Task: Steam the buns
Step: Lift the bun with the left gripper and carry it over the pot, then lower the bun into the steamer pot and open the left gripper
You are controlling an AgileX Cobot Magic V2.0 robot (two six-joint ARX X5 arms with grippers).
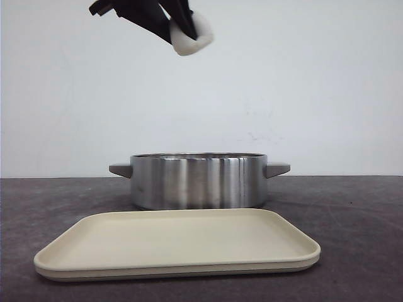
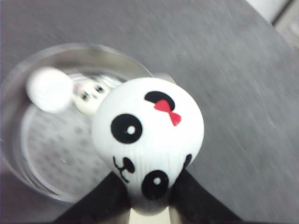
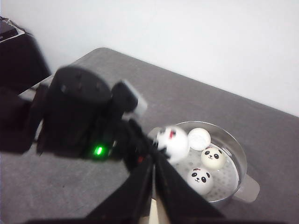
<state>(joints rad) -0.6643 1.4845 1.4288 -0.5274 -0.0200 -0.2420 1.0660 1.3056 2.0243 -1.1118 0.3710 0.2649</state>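
Observation:
My left gripper is shut on a white panda-faced bun with a red bow and holds it high above the steel steamer pot. In the left wrist view the bun sits between the black fingers, over the pot's edge. Three buns lie on the pot's perforated floor: one turned face down and two face up. My right gripper is shut and empty, high up and looking down on the pot; it does not show in the front view.
A cream rectangular tray lies in front of the pot, with nothing on it. The left arm's black wrist fills the left part of the right wrist view. The table is dark grey with a white wall behind.

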